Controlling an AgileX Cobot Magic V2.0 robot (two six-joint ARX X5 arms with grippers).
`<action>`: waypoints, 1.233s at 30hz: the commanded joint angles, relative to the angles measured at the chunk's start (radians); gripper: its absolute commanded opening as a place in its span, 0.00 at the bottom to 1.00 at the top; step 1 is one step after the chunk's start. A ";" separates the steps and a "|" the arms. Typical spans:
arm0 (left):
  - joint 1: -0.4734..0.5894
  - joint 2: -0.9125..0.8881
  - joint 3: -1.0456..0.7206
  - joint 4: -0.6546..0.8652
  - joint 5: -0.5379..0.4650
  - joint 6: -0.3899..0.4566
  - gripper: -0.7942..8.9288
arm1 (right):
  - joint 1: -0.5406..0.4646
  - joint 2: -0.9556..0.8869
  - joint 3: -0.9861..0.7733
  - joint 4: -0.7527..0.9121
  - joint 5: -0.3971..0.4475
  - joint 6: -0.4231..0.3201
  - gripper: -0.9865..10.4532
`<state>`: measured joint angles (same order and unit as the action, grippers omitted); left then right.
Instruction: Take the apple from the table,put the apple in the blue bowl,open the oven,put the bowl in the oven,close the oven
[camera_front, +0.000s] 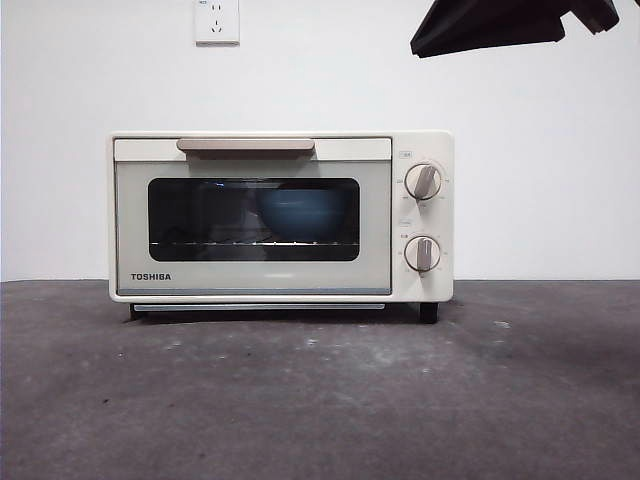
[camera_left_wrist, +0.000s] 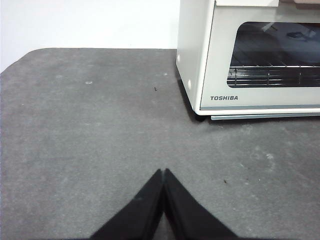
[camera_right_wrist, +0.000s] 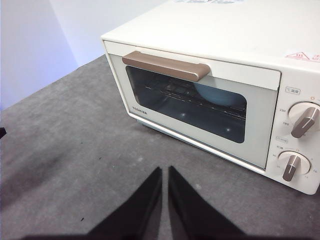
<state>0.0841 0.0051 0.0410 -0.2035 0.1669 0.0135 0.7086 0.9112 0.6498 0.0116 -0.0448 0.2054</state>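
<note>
Two grippers empty, jaws together: left gripper (camera_left_wrist: 163, 172), right gripper (camera_right_wrist: 165, 170) above table (camera_front: 320, 400) | oven (camera_front: 280, 215) at rear edge, door shut | blue bowl (camera_front: 303, 212) inside on rack; apple unseen | risk: door unlatched could drop open.

Prob. lab test bench: bare white wall (camera_front: 540, 150), socket (camera_front: 217, 22), scuffed table (camera_front: 320, 400).

ovens: 1 (camera_front: 280, 218)
knobs on it: 2 (camera_front: 423, 181)
door handles: 1 (camera_front: 245, 146)
blue bowls: 1, inside (camera_front: 303, 212)
wall sockets: 1 (camera_front: 217, 21)
</note>
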 joint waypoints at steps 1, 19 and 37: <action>0.002 -0.002 -0.008 -0.042 0.005 -0.001 0.09 | -0.002 -0.009 0.004 0.010 0.012 -0.044 0.09; 0.002 -0.002 -0.008 -0.043 0.005 -0.001 0.09 | -0.608 -0.533 -0.303 0.066 -0.007 -0.187 0.09; 0.002 -0.002 -0.008 -0.042 0.005 -0.001 0.09 | -0.671 -0.908 -0.639 -0.023 -0.006 -0.193 0.09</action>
<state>0.0841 0.0051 0.0410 -0.2039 0.1661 0.0124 0.0383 0.0036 0.0158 -0.0059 -0.0505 0.0074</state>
